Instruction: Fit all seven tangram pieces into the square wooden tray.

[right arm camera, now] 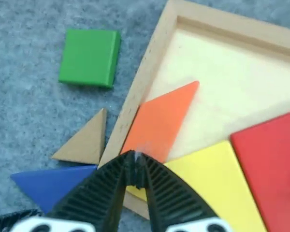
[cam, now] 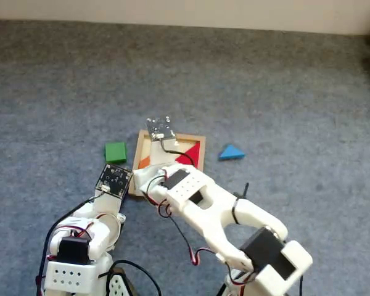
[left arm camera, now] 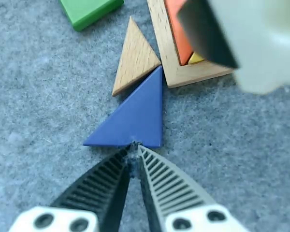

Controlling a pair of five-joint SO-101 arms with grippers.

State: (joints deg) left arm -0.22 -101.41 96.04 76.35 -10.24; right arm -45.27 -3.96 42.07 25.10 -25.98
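1. The counter (cam: 283, 86) is covered in grey carpet-like cloth, with a pale strip of wall along its far edge.
2. In the high view the right arm's white body covers the near half of the square wooden tray (cam: 191, 136). In the left wrist view a blurred white-and-black part of the other arm hides some of the tray. The yellow piece (right arm camera: 217, 179) is cut off, so its shape is unclear.
3. The tray holds an orange parallelogram (right arm camera: 162, 121), the yellow piece and a red triangle (right arm camera: 270, 164).
4. Outside lie a green square (cam: 115, 152), a tan triangle (left arm camera: 135, 55) and a dark blue triangle (left arm camera: 133, 118) by the tray's corner, and a light blue triangle (cam: 232, 152) apart on the other side.
5. The left pincer (left arm camera: 134, 147) is closed and empty, its tips at the dark blue triangle's edge.
6. The right pincer (right arm camera: 135, 157) is closed and empty, over the orange parallelogram's end.
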